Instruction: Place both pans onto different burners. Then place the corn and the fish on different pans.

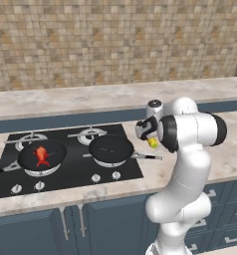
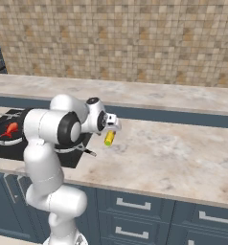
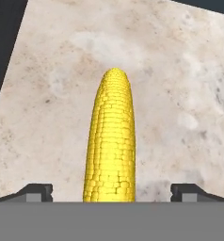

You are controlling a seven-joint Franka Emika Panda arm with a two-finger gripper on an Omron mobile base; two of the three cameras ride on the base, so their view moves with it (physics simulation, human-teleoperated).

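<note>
Two round shallow black frying pans sit on the black glass cooktop (image 1: 65, 174), each on its own silver-grey gas ring with a cross grate: the left pan (image 1: 42, 155) carries one small red-orange fish-shaped item (image 1: 41, 154), the right pan (image 1: 111, 149) is bare, thin straight dark handle pointing right. Four burners counted, two rear ones (image 1: 90, 134) uncovered; four small round silver knobs (image 1: 95, 178) along the front edge. One yellow corn cob (image 3: 111, 141), long, tapered to a rounded tip, with fine rows of bumpy kernels, lies on the mottled beige stone table (image 3: 180, 94) right of the cooktop. My claw (image 3: 112, 190) stands wide open just above it, a dark tip either side of the cob, neither touching, holding nothing. Tan mosaic tile wall (image 1: 115, 40) behind; dark blue cabinet fronts (image 2: 183, 215) below.
</note>
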